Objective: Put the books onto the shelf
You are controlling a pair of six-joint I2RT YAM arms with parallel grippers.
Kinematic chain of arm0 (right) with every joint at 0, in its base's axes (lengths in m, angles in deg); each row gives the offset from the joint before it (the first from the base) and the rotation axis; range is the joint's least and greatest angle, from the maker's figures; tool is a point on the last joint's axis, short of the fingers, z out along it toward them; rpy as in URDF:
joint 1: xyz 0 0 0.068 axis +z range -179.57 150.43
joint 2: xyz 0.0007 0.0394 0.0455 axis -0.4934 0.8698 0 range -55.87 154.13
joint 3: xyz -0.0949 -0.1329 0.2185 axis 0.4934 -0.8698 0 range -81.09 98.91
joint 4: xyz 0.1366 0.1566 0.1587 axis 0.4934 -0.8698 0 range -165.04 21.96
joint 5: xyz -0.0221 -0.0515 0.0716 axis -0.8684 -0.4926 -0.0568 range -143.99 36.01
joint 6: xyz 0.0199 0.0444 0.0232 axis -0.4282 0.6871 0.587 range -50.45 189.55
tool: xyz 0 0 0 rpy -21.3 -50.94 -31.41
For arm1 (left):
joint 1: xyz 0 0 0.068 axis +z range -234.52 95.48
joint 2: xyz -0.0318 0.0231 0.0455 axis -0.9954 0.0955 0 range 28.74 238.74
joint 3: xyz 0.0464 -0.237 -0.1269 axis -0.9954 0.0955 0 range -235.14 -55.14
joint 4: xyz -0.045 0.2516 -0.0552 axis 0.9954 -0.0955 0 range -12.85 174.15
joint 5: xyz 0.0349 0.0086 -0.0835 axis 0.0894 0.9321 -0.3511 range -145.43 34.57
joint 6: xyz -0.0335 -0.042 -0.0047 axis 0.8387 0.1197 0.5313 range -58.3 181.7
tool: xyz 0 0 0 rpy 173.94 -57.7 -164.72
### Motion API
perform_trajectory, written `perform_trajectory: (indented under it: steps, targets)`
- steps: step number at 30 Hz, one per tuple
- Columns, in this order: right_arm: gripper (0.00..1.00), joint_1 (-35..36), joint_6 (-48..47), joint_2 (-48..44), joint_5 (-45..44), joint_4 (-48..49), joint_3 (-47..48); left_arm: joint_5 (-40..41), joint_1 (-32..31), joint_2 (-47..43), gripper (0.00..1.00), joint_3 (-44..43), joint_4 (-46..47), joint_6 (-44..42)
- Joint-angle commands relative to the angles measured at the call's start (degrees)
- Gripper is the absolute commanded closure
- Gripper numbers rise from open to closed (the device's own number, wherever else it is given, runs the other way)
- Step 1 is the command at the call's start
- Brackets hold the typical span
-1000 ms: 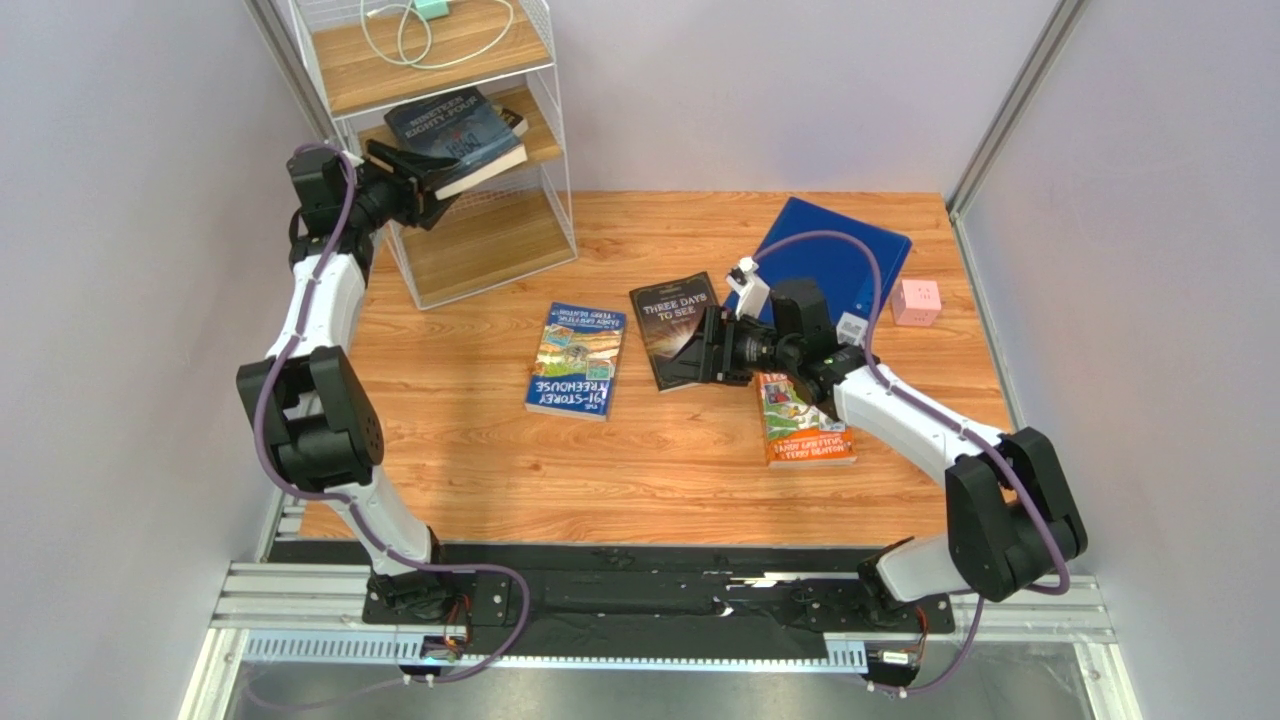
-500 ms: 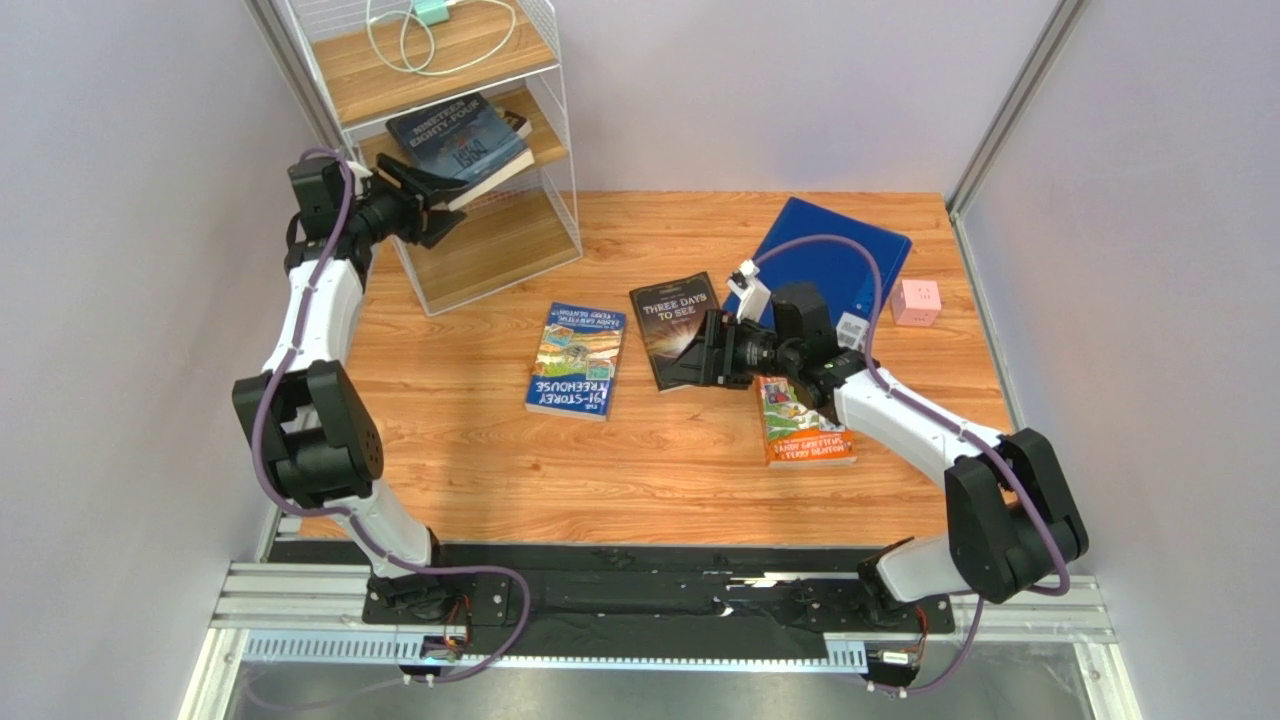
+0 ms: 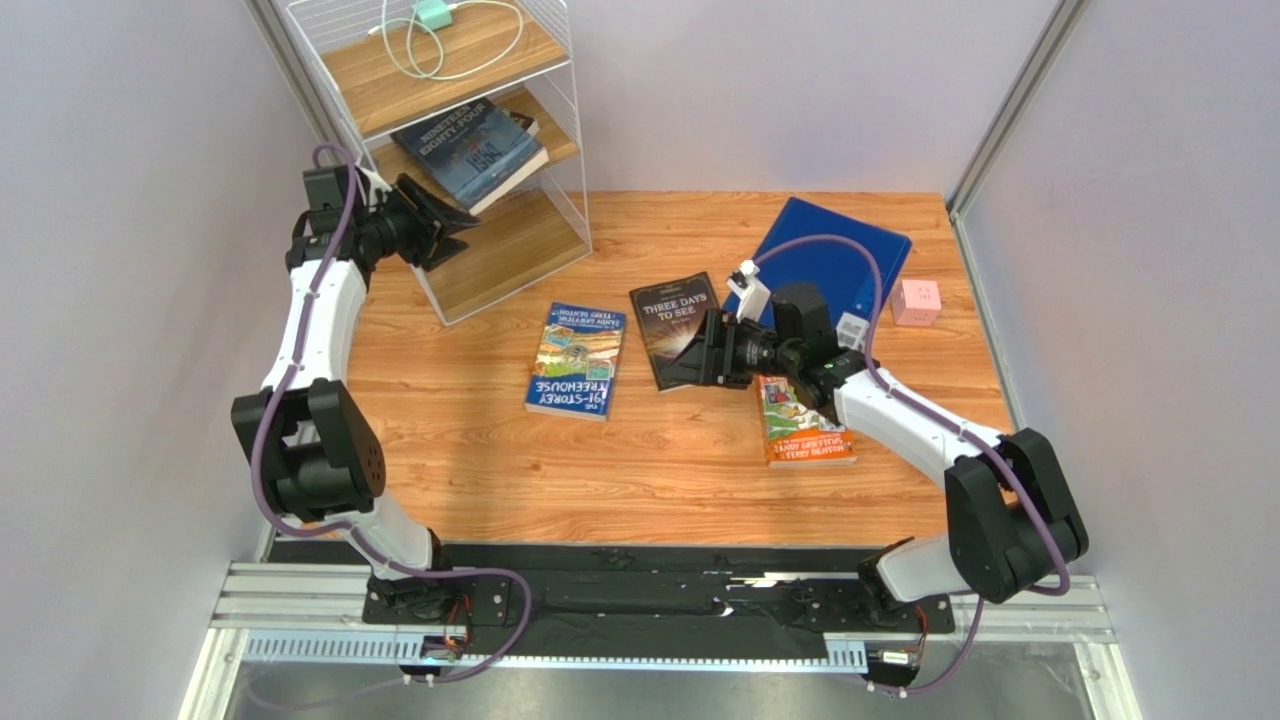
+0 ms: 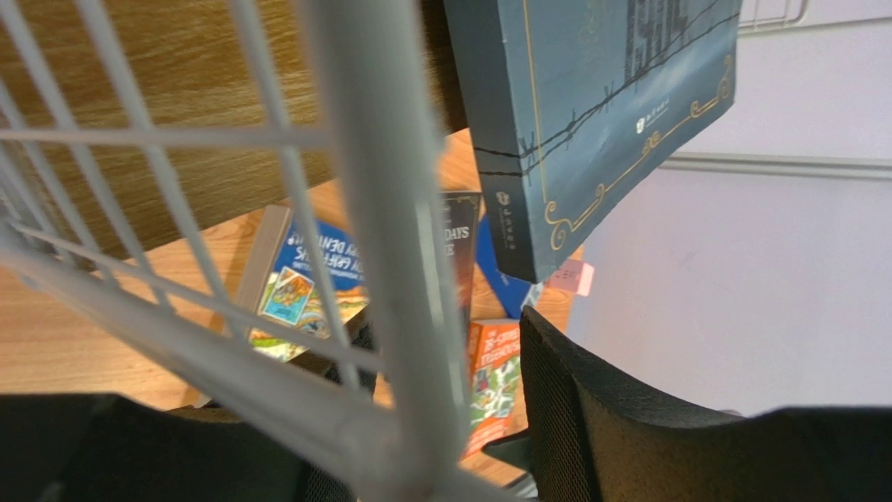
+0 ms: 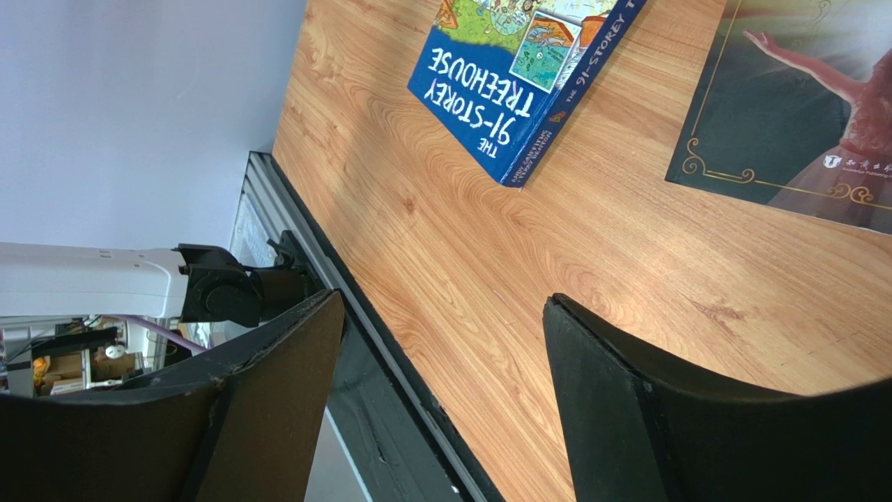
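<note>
— What's the risk at the tall white wire-frame rack with light wooden shelves [image 3: 504, 258], far left?

— The dark blue-grey paperback [image 3: 469, 150] lies on its middle shelf with a corner overhanging. The dark "Three Days to See" paperback [image 3: 672, 323] lies flat mid-table.

— And the arms?

— The left gripper [image 3: 439, 228] is spread and empty, with a rack wire between its fingers. Pulled back crooked, it could hook the rack and spill that book. The right gripper [image 3: 703, 357], also spread and empty, hovers beside the flat one and may shove it instead.

books [image 3: 577, 360] [image 3: 675, 329] [image 3: 801, 422] [image 3: 469, 150] 5 | shelf [image 3: 496, 255] 1 | blue folder [image 3: 842, 248] 1 | pink box [image 3: 915, 302] 1
</note>
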Motion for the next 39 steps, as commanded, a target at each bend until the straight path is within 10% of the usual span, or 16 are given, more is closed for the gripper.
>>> perform_trajectory:
  steps: [1, 22, 25, 29, 39]
  targets:
    - [0.25, 0.39, 0.26, -0.48, 0.78, 3.38, -0.2, 2.01, -1.93, -5.22, 0.44, 1.64, -0.78, -7.4]
    - [0.25, 0.48, 0.35, 0.75, 1.3, 4.7, -1.51, 9.39, 1.32, -19.71, 0.48, 5.77, -3.16, -18.29]
    - [0.25, 0.57, 0.44, 1.27, 1.39, 4.87, -1.43, 12.9, -1.3, -22.26, 0.59, 7.09, -3.51, -21.72]
    - [0.25, 0.83, 0.53, 1.45, 1.3, 4.96, -1.34, 19.66, -5.44, -22.28, 1.0, 6.92, -5.7, -26.28]
    - [0.25, 0.83, -0.18, 1.01, 0.69, 4.0, -1.16, 30.4, -14.94, -11.05, 1.0, -1.24, -9.83, -31.48]
